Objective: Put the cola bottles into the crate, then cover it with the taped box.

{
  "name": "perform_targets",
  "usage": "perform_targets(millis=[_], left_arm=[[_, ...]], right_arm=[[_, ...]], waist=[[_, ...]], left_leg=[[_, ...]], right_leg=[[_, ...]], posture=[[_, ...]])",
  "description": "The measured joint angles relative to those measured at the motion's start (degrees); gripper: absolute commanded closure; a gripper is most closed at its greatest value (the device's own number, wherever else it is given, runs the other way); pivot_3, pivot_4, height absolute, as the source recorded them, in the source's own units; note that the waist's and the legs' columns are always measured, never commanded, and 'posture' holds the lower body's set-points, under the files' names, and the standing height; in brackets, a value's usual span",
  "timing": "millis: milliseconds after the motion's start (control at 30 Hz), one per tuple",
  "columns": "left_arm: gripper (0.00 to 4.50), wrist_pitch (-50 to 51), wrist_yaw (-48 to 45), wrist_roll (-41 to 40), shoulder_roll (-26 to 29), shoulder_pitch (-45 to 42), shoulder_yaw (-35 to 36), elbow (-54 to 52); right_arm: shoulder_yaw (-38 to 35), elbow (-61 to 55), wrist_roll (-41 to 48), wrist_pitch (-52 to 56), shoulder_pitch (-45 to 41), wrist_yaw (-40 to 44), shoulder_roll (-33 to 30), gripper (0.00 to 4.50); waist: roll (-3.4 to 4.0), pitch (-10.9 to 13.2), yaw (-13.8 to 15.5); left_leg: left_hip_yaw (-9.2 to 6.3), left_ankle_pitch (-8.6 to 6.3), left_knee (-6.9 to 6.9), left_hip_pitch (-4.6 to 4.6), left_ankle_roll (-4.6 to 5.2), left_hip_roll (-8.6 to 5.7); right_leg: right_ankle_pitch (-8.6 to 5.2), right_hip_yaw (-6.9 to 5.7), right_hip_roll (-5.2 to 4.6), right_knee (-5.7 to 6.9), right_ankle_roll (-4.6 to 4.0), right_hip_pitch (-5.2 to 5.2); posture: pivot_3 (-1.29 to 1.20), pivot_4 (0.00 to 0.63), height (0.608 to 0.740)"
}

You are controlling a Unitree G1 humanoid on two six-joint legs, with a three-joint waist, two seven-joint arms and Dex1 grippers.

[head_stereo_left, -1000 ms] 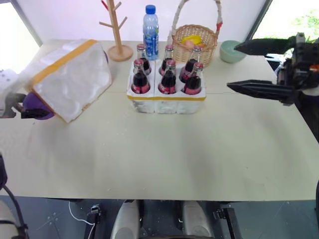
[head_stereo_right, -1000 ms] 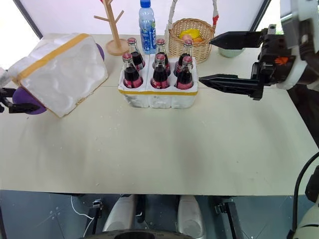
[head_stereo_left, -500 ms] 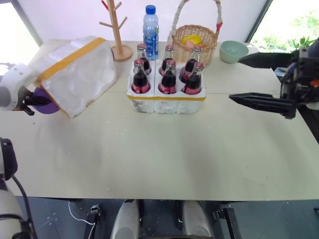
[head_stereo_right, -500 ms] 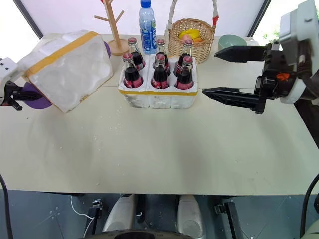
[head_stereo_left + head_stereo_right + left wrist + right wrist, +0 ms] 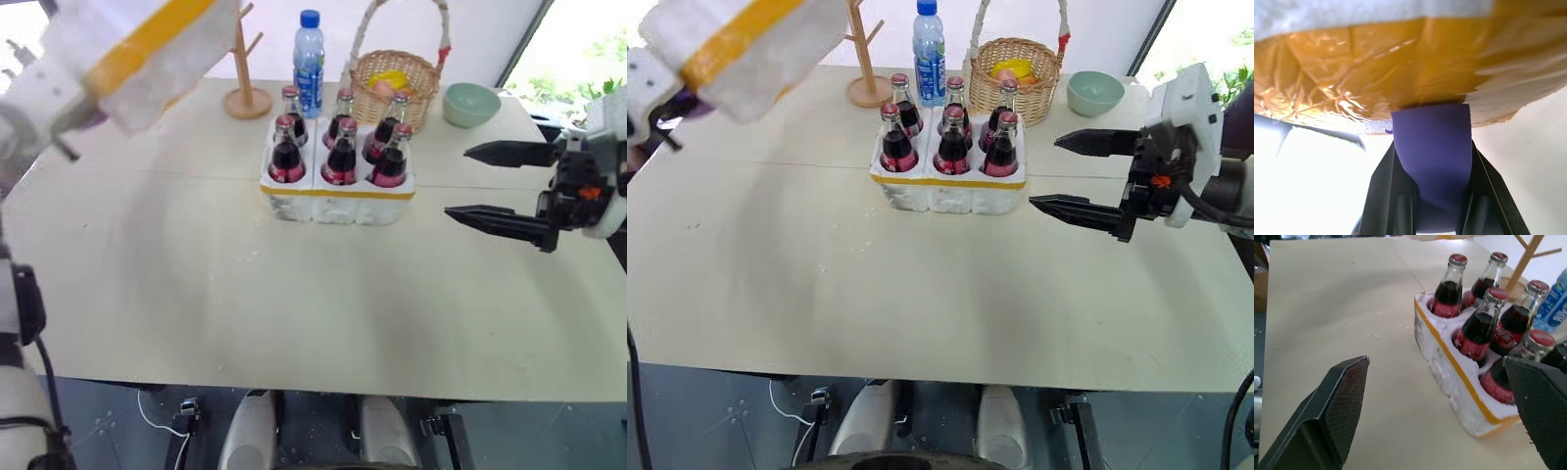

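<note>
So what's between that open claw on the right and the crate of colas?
Only bare tabletop, seen from the head cameras: nothing lies between the right gripper and the crate.

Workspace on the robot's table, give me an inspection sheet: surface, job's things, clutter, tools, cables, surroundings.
Surface: pale beige tabletop, a few white crumbs near the crate.
Job's things: six small glass cola bottles with red caps all stand in the low white styrofoam crate with yellow tape band; large white styrofoam box with wide yellow tape is held off the table at far left, tilted, crate not yet covered.
Clutter: wooden peg stand, clear water bottle with blue cap, woven wicker basket, pale green bowl.
Tools: left tool shut on a purple tab under the box; right tool open, empty, right of the crate.
Cables: thin white cable on the floor.
Surroundings: bright windows behind.
</note>
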Motion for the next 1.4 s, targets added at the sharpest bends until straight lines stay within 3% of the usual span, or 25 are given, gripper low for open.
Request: perform_targets(millis=[267,433,733,1133,1333,1400], left_arm=[[4.17,-14.7,17.5,13.4,-9.1,-5.7,-9.6,-0.3],[4.17,-20.3,25.8,19.3,-12.2,-7.8,-14.4,1.0],[4.17,-24.7,36.2,26.7,-13.1,-8.0,-19.4,1.9],[4.17,-22.6,51.1,41.1,-13.1,-3.3,-30.4,-0.7],[1.29,-21.4,53.2,42.9,-12.9,-0.6,-31.8,-2.0],[1.29,-21.9,54.9,43.6,-11.9,1.4,-32.3,-3.3]], right_arm=[[-0.1,-1.4,2.6,0.3,0.0,-3.6,1.6,0.0],[-2.7,-3.8,3.2,1.7,5.2,-5.6,1.5,0.0],[-10.0,-5.5,4.9,4.3,12.8,-9.3,1.8,0.0],[-10.7,-6.0,5.8,4.2,15.3,-12.0,2.4,0.0],[-9.3,-5.1,6.6,3.8,12.7,-13.0,2.5,0.0],[-8.6,-4.6,6.6,3.8,12.3,-13.1,2.9,0.0]], waist=[[0.0,0.0,-0.1],[0.0,0.0,-0.1],[-0.01,0.0,-0.1],[-0.01,0.0,-0.1],[-0.01,0.0,-0.1],[-0.01,0.0,-0.2]], left_leg=[[0.01,0.0,0.0,0.0,0.01,-0.04],[0.0,0.0,-0.02,0.02,0.02,-0.03],[-0.01,0.0,0.0,0.02,0.02,-0.04],[-0.01,0.0,0.0,0.04,0.02,-0.04],[-0.01,0.0,0.0,0.07,0.02,-0.04],[-0.02,0.0,0.0,0.06,0.02,-0.03]], right_leg=[[0.02,0.01,0.01,0.01,0.04,0.0],[0.02,0.01,0.03,0.02,0.04,-0.01],[0.03,0.03,0.03,0.03,0.05,0.01],[0.03,0.03,0.03,0.03,0.05,0.01],[0.03,0.04,0.03,0.04,0.05,0.03],[0.03,0.03,0.04,0.04,0.05,0.03]], posture=[[0.0,0.15,0.74],[0.0,0.15,0.74],[0.0,0.15,0.74],[0.0,0.15,0.74],[0.0,0.15,0.74],[0.0,0.15,0.74]])
